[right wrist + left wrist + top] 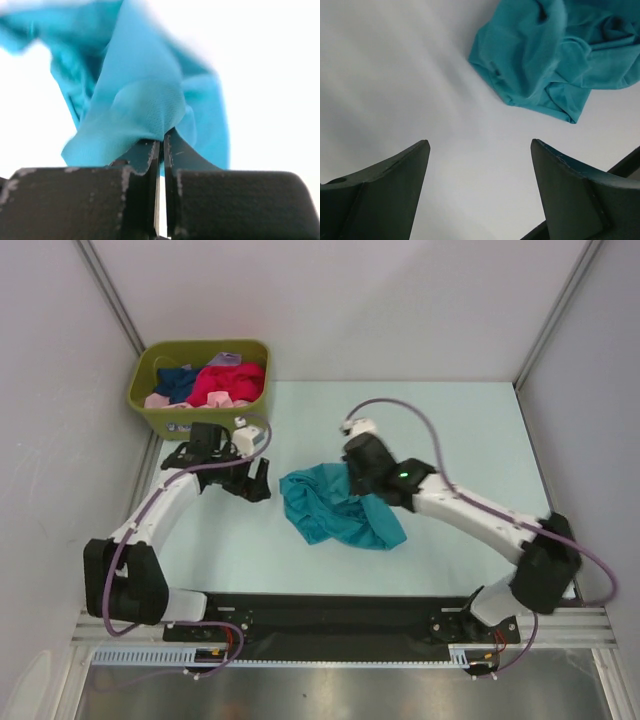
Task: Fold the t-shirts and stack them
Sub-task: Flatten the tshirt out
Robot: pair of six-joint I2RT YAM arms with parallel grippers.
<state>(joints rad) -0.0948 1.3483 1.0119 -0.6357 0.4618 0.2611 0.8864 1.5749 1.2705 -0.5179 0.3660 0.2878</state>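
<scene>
I read the right gripper (161, 137) as pressed together on a fold of the teal-blue t-shirt (135, 90). The cloth rises out of the closed fingers and bunches above them. In the top view this gripper sits at the upper right edge of the shirt.

The left gripper (476, 145) is spread wide with nothing between its fingers. It points at bare table (450, 430) just left of the shirt and is not touching it. In the left wrist view the shirt's nearest edge lies beyond the fingertips, to the upper right.

The teal-blue t-shirt lies crumpled and unfolded near the table's centre, between the two arms.

Beyond the left arm, at the far left corner, the olive-green bin (190, 420) holds a heap of other shirts: a magenta-red t-shirt (228, 380), a navy t-shirt (178, 380) and a pale pink t-shirt (160, 400).
</scene>
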